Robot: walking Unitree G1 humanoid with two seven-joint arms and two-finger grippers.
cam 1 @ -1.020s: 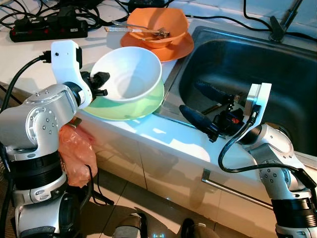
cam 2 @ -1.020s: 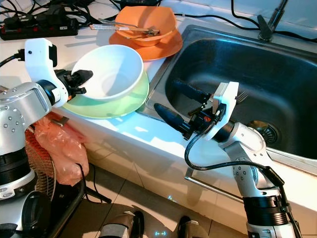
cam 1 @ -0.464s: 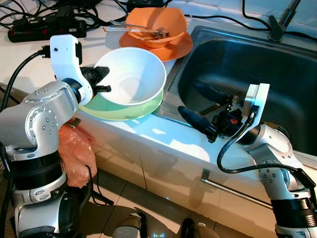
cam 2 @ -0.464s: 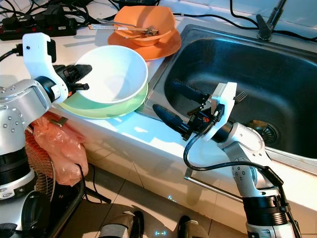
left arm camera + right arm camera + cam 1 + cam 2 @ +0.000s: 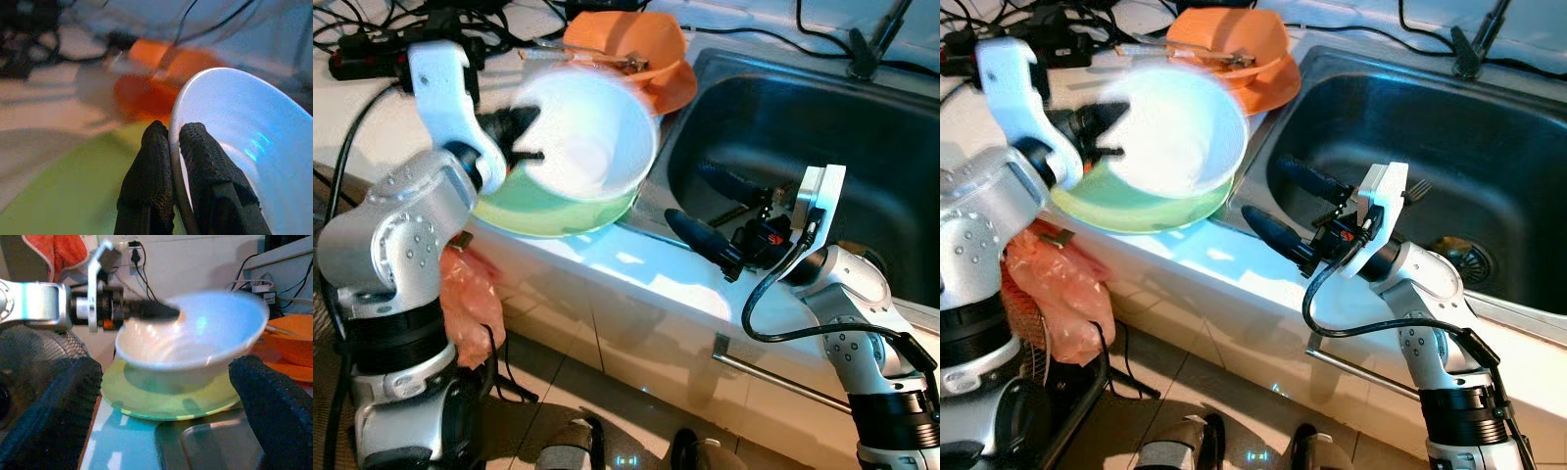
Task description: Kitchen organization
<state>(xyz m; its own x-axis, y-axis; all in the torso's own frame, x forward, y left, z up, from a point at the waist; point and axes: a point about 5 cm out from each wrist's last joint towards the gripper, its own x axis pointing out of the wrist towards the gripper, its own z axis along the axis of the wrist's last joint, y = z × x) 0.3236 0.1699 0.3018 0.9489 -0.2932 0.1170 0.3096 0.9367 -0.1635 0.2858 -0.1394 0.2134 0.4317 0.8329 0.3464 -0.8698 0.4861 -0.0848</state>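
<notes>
A white bowl (image 5: 592, 137) is tilted and lifted off the green plate (image 5: 553, 208) on the counter, blurred by motion. My left gripper (image 5: 530, 137) is shut on the bowl's rim; the left wrist view has both black fingers (image 5: 193, 161) pinching that rim (image 5: 234, 122). An orange bowl (image 5: 626, 44) with utensils rests on an orange plate (image 5: 671, 93) behind. My right gripper (image 5: 724, 211) stands open over the sink's near edge, holding nothing. In the right wrist view the white bowl (image 5: 195, 338) and green plate (image 5: 166, 404) lie between its fingers (image 5: 54, 416), farther off.
A steel sink (image 5: 822, 127) fills the right side, with a fork (image 5: 1417, 191) and a drain (image 5: 1459, 257) inside. A black power strip with cables (image 5: 372, 54) lies at the counter's back left. An orange plastic bag (image 5: 470, 304) hangs below the counter edge.
My left gripper has raised the white bowl off the green plate and tipped it toward the sink. The right arm has stayed put.
</notes>
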